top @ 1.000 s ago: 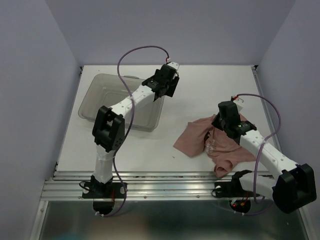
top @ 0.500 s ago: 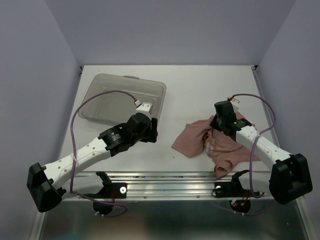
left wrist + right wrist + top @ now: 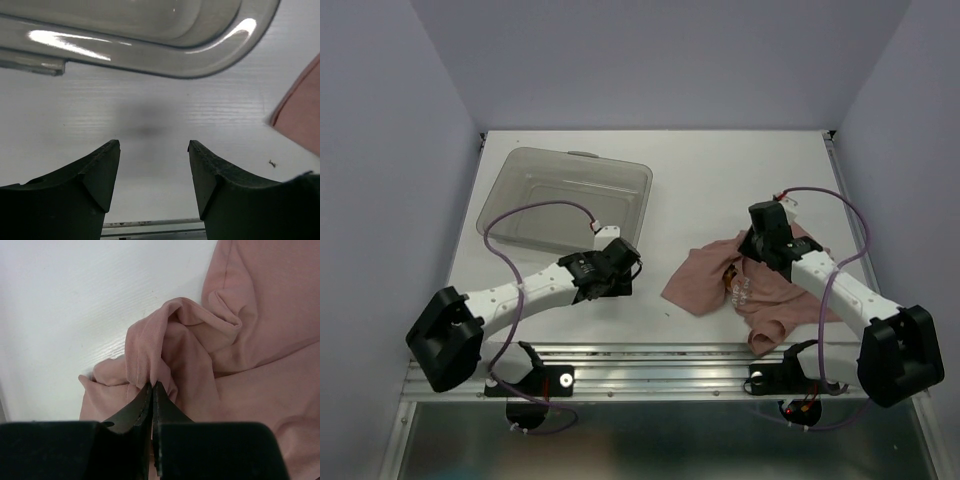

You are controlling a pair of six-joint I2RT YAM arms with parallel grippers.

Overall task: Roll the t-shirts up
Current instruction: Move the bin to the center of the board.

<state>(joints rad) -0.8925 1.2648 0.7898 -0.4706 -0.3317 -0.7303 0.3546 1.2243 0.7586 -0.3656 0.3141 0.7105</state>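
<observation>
Pinching a raised fold of the t-shirt (image 3: 250, 340) in the right jaws.
Crumpled and dusty-pink, the t-shirt (image 3: 700, 280) lies on the white surface (image 3: 720, 170), right of centre. The right jaws are closed tight on a ridge of its fabric. The chest print (image 3: 735, 285) is orange-yellow and white, too small to read. The left jaws stand wide apart, holding nothing, low over bare surface between the t-shirt's left corner and the grey bin (image 3: 570, 155).

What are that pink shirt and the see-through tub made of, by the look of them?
The pink t-shirt looks like soft, matte knitted cotton: fine ribbing shows and it bunches in limp folds. The bin looks like smooth, glossy, grey-tinted clear plastic: the table shows through and its rim catches highlights.
</observation>
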